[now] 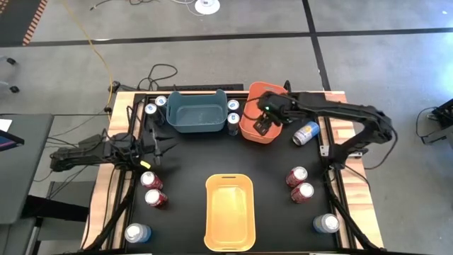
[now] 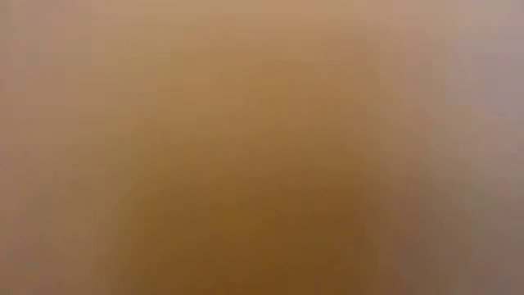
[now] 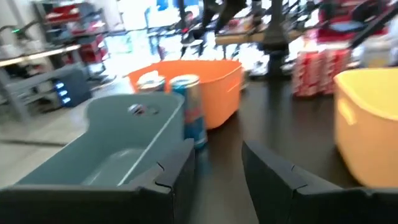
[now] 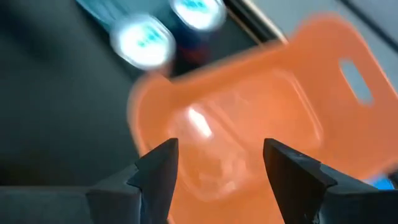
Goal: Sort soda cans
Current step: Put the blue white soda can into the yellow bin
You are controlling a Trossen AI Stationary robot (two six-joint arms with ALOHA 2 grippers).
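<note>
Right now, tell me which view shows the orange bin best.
The high view: the orange bin sits whole among its neighbours, partly under the right tool. The right wrist view shows its empty inside, the left wrist view one side, the low view nothing.

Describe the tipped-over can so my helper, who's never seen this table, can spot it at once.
Find the orange bin at the table's far edge, where the right gripper hovers. Just to the bin's right lies a blue soda can. It is the only can on its side; all the others stand upright.
</note>
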